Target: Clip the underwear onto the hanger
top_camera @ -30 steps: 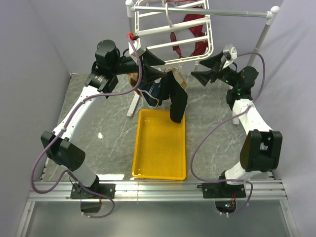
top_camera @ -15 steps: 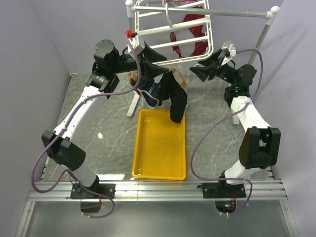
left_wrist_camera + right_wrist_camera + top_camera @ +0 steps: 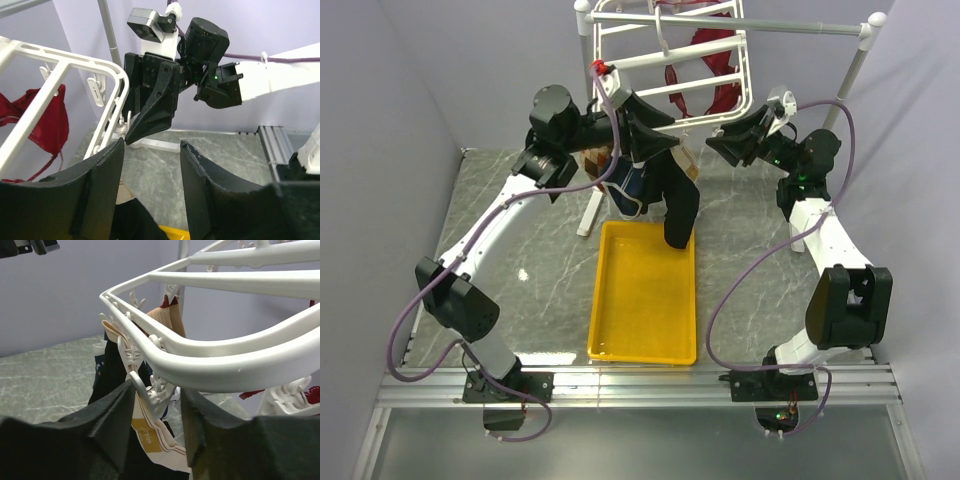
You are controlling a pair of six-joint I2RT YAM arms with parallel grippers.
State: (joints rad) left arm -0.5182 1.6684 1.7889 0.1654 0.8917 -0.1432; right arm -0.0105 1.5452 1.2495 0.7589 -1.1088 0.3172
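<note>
The underwear point(image 3: 678, 205) is black with a beige waistband and hangs from the near edge of the hanger point(image 3: 620, 62), above the yellow tray. In the right wrist view its waistband point(image 3: 150, 436) hangs under a white clip point(image 3: 146, 385) on the hanger's rim point(image 3: 225, 357). My right gripper point(image 3: 159, 391) is open with its jaws either side of that clip; it also shows in the top view point(image 3: 718, 148). My left gripper point(image 3: 665, 132) is open and empty, just left of the underwear's top. In the left wrist view point(image 3: 151, 150) a bit of black cloth point(image 3: 132, 220) lies below its jaws.
A navy pair point(image 3: 628, 190) hangs beside the black one. A red garment point(image 3: 708, 70) hangs further back on the hanger. The yellow tray point(image 3: 645, 300) sits on the table below. A white pole stand point(image 3: 865, 40) crosses overhead. The two grippers face each other closely.
My left arm has swung right, bringing its open gripper against the hanger's edge by the underwear. My right gripper has begun to close around the clip.
</note>
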